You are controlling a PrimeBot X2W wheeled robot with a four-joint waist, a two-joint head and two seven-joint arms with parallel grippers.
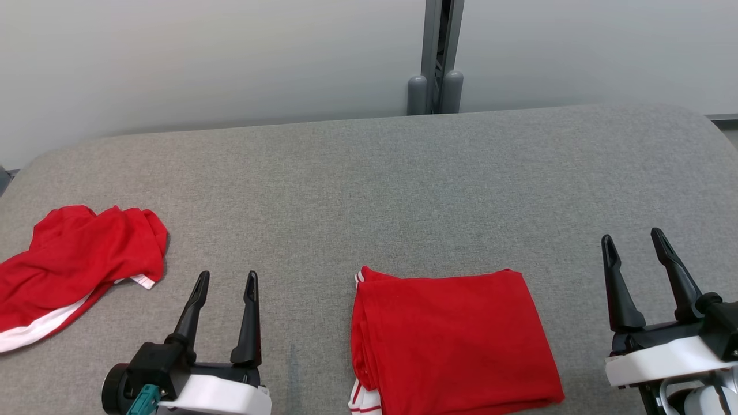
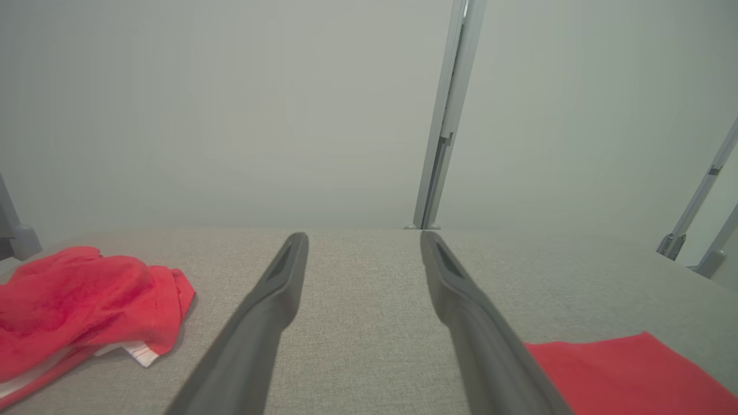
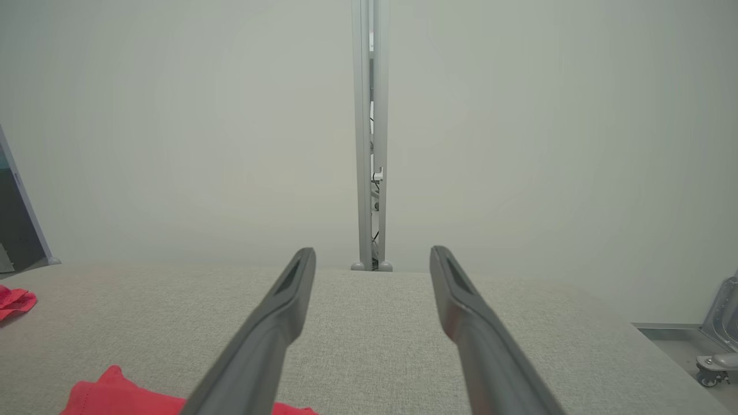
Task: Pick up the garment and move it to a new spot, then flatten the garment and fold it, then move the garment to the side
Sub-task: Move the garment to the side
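- Left fingers (image 1: 249, 323) spread apart, holding nothing, above the grey counter (image 1: 369, 190).
- Right fingers (image 1: 617, 288) likewise spread and empty.
- Folded red garment (image 1: 455, 340) lies flat between them.
- Crumpled red garment (image 1: 75, 259) lies far left.

1. Down at seven o'clock in the head view sits the left gripper (image 1: 227, 275), two long black tapered fingers on a white plastic left wrist (image 1: 222, 397).
2. Its fingers are spread wide, tips aimed between twelve and one o'clock.
3. Over at four o'clock is the right gripper (image 1: 632, 235), with the same black fingers on a white plastic right wrist (image 1: 663, 360).
4. Its jaws are wide apart too, tips leaning toward eleven o'clock.
5. In each wrist view, the fingers rise from six o'clock in an open V.
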